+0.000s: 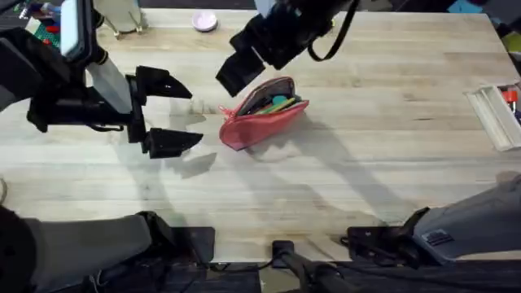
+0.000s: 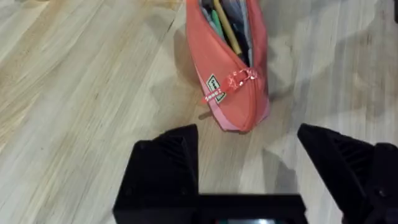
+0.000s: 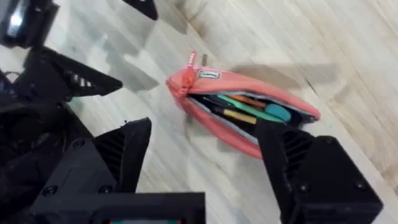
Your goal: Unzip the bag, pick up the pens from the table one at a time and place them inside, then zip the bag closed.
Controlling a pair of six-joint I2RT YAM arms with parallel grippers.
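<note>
From overhead, the bag (image 1: 262, 112) is seen lying unzipped near the middle of the counter (image 1: 391, 146), with the pens (image 1: 277, 102) already inside. The left gripper (image 1: 172, 114) is held just beside the bag's near end, jaws spread wide and empty; the right gripper (image 1: 244, 61) hangs high near the same end. The closing step appears to be in hand: one end should be pinned while the pull is drawn along the top edge. A clear case (image 1: 498, 112) lies at the counter's right edge and a pink disc (image 1: 204, 21) at its far edge.

In the left wrist view, the zipper pull (image 2: 239, 79) is found at the bag's closed end, so it should be pinched squarely.

In the right wrist view, the jaws are wide, nothing held, above the open mouth.
</note>
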